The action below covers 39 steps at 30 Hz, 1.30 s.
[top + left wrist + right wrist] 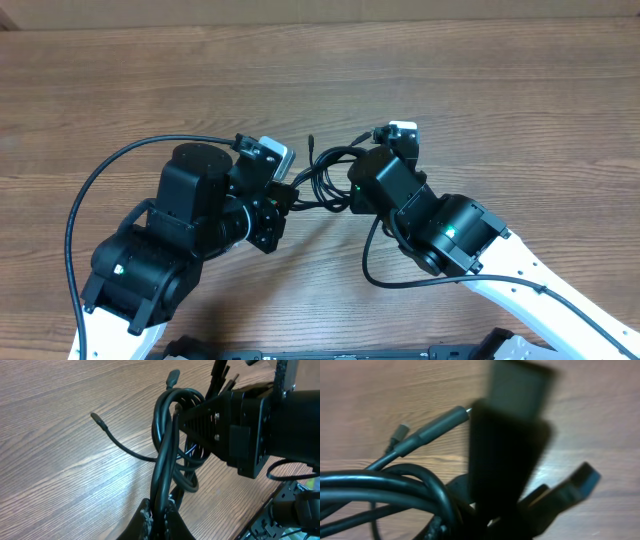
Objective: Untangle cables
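Observation:
The cables (322, 175) are a small tangle of thin black cords hanging between my two grippers over the wooden table. My left gripper (288, 192) is shut on several strands, which rise from its jaws (161, 512) into a loop (167, 450). My right gripper (350, 190) meets that loop from the other side, its fingers narrowed to a point on it (181, 416). The right wrist view is blurred: cords (395, 485) cross the left and dark plugs crowd the jaws (485, 525). Loose plug ends (95, 416) stick out over the table.
The thicker black arm cables curve at the left (100, 185) and below the right arm (375, 270). The two arm bodies stand close together. A black frame (350, 352) runs along the table's near edge. The wooden table top (320, 60) stretches away behind the arms.

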Motion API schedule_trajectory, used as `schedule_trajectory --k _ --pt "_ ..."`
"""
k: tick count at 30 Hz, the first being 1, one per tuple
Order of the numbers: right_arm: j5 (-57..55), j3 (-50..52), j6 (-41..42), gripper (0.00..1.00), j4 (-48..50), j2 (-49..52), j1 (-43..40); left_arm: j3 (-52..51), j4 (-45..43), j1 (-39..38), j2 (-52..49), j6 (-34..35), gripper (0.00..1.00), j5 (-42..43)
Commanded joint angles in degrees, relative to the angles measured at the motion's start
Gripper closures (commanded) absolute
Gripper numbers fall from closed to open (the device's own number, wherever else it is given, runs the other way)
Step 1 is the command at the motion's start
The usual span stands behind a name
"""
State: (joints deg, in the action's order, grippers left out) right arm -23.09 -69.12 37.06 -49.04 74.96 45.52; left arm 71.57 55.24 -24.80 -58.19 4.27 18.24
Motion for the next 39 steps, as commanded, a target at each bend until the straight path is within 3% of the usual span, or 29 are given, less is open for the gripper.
schedule_trajectory --k 1,6,7,8,9,10,19,29,39 --pt "-21.4 0.9 -12.4 0.77 -3.2 0.6 -2.5 1.5 1.0 0.8 2.1 0.0 0.96 -5.2" --pt "-36.4 0.9 -17.5 0.56 -4.3 0.6 -2.5 1.5 1.1 0.8 2.1 0.0 0.96 -5.2" --pt "-37.5 0.9 -17.7 0.41 -4.3 0.6 -2.5 1.5 1.1 0.8 2.1 0.0 0.96 -5.2" --pt "-37.3 0.9 -17.6 0.16 -4.3 0.6 -2.5 1.5 1.1 0.8 2.1 0.0 0.96 -5.2" --pt "-36.4 0.9 -17.6 0.04 -4.4 0.6 -2.5 1.5 1.1 0.8 2.1 0.0 0.96 -5.2" --pt "-34.4 0.9 -17.6 0.00 -4.6 0.6 -2.5 1.5 1.1 0.8 2.1 0.0 0.96 -5.2" --pt "-15.1 0.9 -14.1 0.00 -3.3 0.6 -2.5 1.5 1.2 0.8 2.1 0.0 0.96 -5.4" --pt "-2.3 0.9 -14.1 0.00 -4.2 0.6 -2.5 1.5 2.1 0.8 2.1 0.6 0.94 -5.3" --pt "-0.8 0.9 -21.1 0.00 -2.3 5.7 -3.1 1.5 3.8 0.8 2.1 2.2 0.93 -1.7"
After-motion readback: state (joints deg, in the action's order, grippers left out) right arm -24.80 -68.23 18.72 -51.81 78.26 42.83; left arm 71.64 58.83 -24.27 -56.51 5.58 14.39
